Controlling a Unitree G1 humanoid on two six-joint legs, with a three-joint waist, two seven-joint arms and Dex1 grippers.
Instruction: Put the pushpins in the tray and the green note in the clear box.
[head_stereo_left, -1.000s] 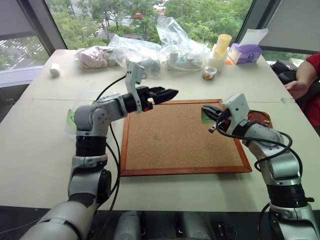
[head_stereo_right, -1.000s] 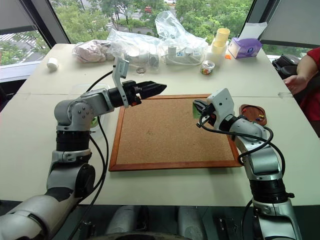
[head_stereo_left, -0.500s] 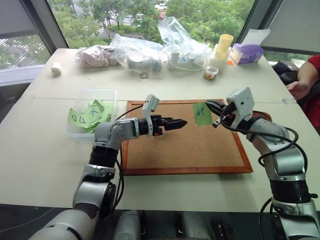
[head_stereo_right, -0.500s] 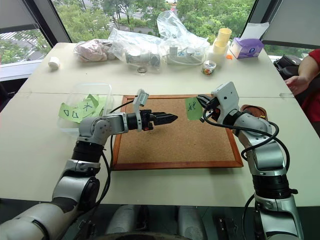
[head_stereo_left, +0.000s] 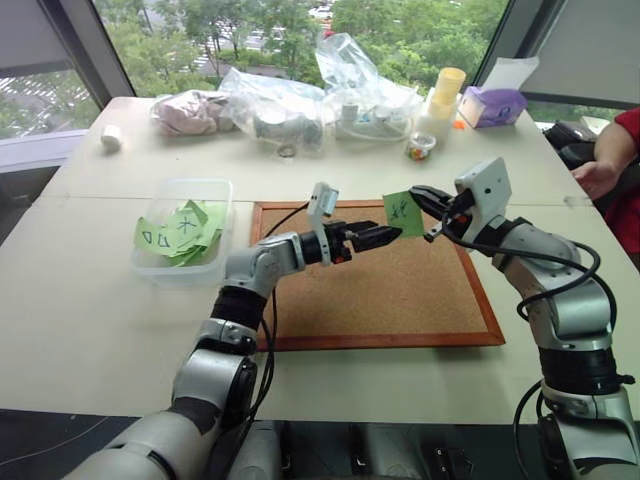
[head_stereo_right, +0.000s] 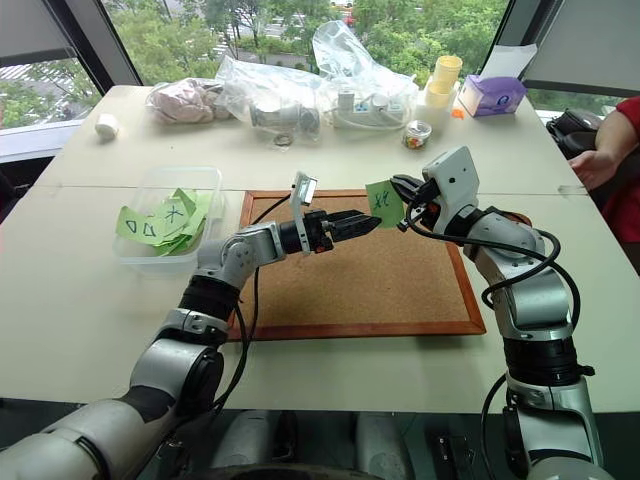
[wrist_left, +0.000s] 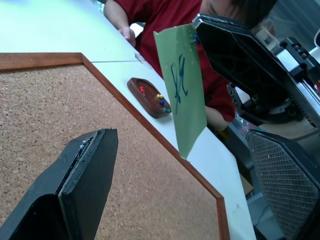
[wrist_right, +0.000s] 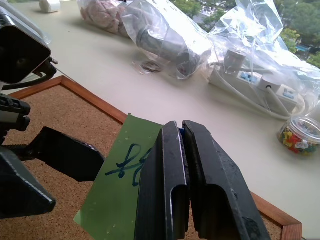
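My right gripper (head_stereo_left: 419, 196) is shut on the top edge of the green note (head_stereo_left: 403, 213), which hangs in the air over the far right part of the corkboard (head_stereo_left: 400, 290). The note carries a dark scribble (wrist_left: 178, 80). A tiny blue speck shows between the shut fingers (wrist_right: 165, 190). My left gripper (head_stereo_left: 388, 235) is open and points right, its tips just left of and below the note; its wide-apart fingers (wrist_left: 85, 180) flank the note. Beyond the board's right edge lies the reddish-brown tray (wrist_left: 137, 90) with several coloured pushpins (wrist_left: 160, 98). The clear box (head_stereo_left: 190, 183) stands left of the board.
Green slips (head_stereo_left: 180, 228) with big symbols lie in the clear box. Clear plastic bags (head_stereo_left: 290, 105), a small jar of pins (head_stereo_left: 421, 147), yellow cups (head_stereo_left: 445, 90) and a purple tissue box (head_stereo_left: 490, 105) line the far side. A person in red (head_stereo_left: 615, 150) sits at the right edge.
My left gripper has swung right and down across the corkboard until its open tips reached the note. The right gripper still holds the note in about the same place.
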